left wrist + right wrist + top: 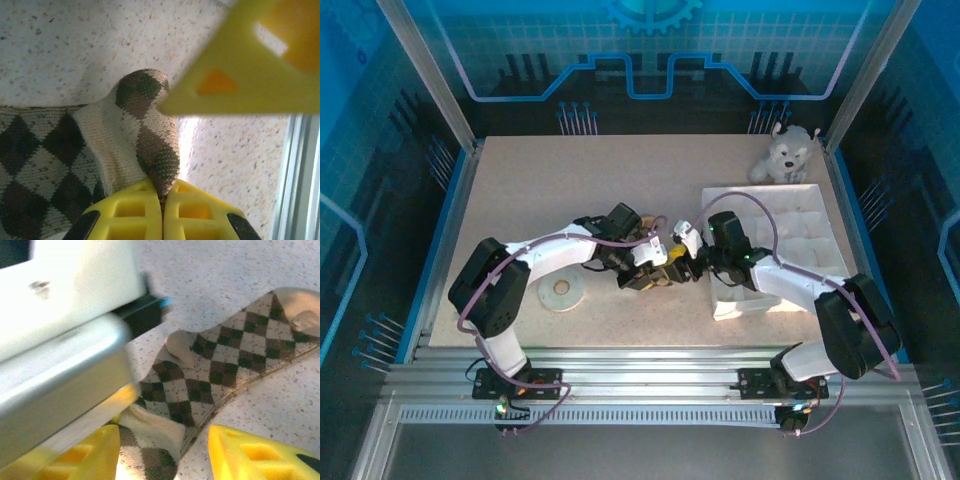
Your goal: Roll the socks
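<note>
Low centre in its wrist view, left tool clamps the sock; right tool stands open astride it

Nothing legible here — no words, labels or numbers (just a wordless gear emblem).
</note>
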`<state>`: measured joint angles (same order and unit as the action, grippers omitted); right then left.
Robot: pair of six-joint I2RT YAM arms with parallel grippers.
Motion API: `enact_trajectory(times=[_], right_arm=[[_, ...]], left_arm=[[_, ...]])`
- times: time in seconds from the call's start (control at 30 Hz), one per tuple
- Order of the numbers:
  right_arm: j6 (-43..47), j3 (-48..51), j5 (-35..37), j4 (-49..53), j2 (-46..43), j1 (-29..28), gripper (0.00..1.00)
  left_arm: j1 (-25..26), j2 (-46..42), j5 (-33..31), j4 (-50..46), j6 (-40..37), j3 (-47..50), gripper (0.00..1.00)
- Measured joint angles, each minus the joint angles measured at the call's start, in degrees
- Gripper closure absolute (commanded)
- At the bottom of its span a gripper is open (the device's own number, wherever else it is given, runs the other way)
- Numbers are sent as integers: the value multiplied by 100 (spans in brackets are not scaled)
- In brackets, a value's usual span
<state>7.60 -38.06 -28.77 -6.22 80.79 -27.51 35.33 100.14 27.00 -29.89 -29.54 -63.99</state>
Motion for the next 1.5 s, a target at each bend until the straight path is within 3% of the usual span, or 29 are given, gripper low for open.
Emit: enact_trajectory(times=[0.3, 0.8, 1.0, 1.5], right_arm=[[702, 564, -544, -546, -225, -76, 47], [1244, 35, -682, -662, 715, -555, 49], [1235, 59, -621, -787, 719, -636, 49], [1078, 101, -256, -264, -225, -507, 54]], left_arm=[[31, 87, 433, 778, 1073, 595, 100], [-367, 205, 1233, 1589, 1878, 1298, 100], [-407, 127, 1294, 1694, 1930, 1397, 100], [-590, 61, 1388, 1733, 2031, 1419, 100]])
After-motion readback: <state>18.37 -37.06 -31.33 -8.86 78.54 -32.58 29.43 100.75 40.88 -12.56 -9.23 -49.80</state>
